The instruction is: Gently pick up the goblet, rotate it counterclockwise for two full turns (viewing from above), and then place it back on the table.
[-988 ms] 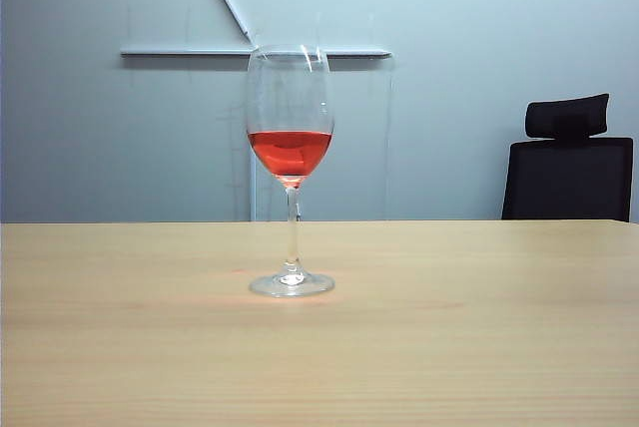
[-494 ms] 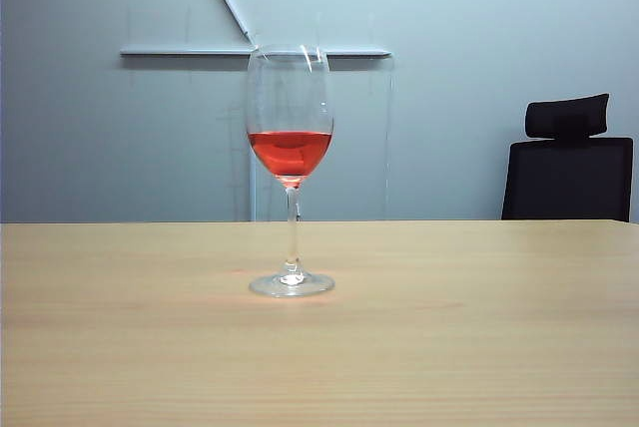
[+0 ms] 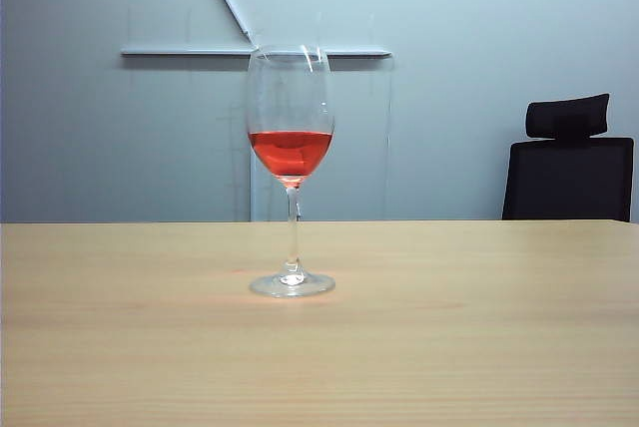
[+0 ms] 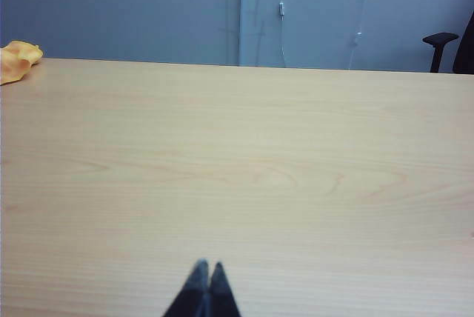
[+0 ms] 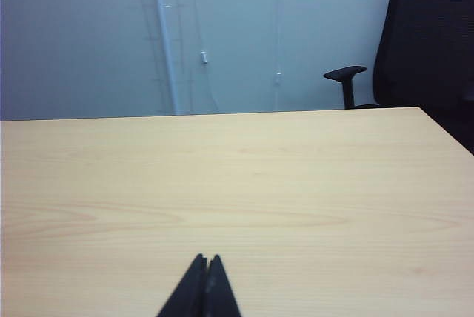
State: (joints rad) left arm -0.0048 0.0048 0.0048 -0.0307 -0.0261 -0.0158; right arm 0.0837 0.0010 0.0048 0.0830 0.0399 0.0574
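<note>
Goblet [image 3: 291, 163] stands upright near the middle of the table [image 3: 479, 347], red liquid in the lower part of its bowl; its clear rim is faint against the grey wall. No writing or labels are readable anywhere. Neither arm appears in the exterior view. The left pincer [image 4: 204, 287] and the right pincer [image 5: 204, 284] each show only dark tips, pressed together, low over bare light wood grain. A black office chair [image 3: 569, 163] sits behind the table; an orange object [image 4: 16, 59] is cut off at one edge.
</note>
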